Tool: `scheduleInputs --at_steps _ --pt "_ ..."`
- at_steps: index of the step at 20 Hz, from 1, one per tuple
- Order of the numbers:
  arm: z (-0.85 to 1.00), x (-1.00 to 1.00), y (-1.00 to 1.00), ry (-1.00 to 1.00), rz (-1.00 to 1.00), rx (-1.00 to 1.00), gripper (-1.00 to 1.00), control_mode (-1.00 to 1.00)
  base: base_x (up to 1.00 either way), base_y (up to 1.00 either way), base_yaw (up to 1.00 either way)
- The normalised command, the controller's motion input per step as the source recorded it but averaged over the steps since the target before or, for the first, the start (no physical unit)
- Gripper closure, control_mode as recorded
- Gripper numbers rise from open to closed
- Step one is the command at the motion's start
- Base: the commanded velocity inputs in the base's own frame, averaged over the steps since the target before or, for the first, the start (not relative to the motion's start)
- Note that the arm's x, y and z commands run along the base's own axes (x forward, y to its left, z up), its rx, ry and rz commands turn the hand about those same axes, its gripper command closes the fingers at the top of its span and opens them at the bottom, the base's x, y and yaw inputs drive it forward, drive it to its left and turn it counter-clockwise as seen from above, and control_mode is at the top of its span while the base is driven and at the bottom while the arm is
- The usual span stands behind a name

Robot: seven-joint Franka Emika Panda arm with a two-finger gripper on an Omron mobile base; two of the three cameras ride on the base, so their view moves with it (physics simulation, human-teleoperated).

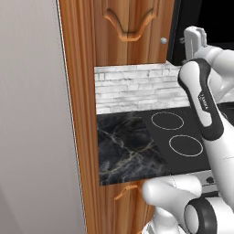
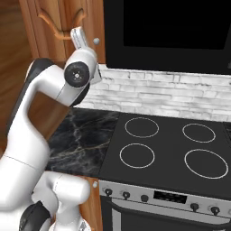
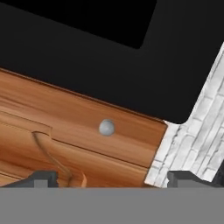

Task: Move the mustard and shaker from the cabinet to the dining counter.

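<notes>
Hand view: the gripper (image 3: 107,177) is seen at the bottom edge with its dark fingertips (image 3: 41,178) spread wide and nothing between them. Just above them, left of centre, the closed cabinet (image 3: 65,127) door is shown, its round knob (image 3: 106,127) at mid-frame. White brick wall (image 3: 192,140) is seen at right.

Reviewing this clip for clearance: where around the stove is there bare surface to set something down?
The black marble counter lies bare between the wooden side panel and the stove top, backed by white brick wall. The stove's four rings also stand bare. It is tightest up at the closed cabinet, where the open hand faces its knob.
</notes>
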Motion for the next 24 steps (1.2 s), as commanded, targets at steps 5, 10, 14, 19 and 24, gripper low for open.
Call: scheduleInputs --at_steps 5,10,14,19,24 --pt "0.01 0.53 0.06 0.00 0.00 0.01 -1.00 -1.00 0.00 0.00 0.00" --pt "0.01 0.58 0.04 0.00 0.00 0.00 -1.00 -1.00 0.00 0.00 0.00" --pt "0.00 0.65 0.00 0.00 0.01 0.00 -1.00 -1.00 0.00 0.00 0.00" --pt "0.00 0.64 0.00 0.00 0.03 0.02 -1.00 -1.00 0.00 0.00 0.00" --pt "0.00 0.62 0.00 0.00 0.03 0.03 -1.00 -1.00 0.00 0.00 0.00"
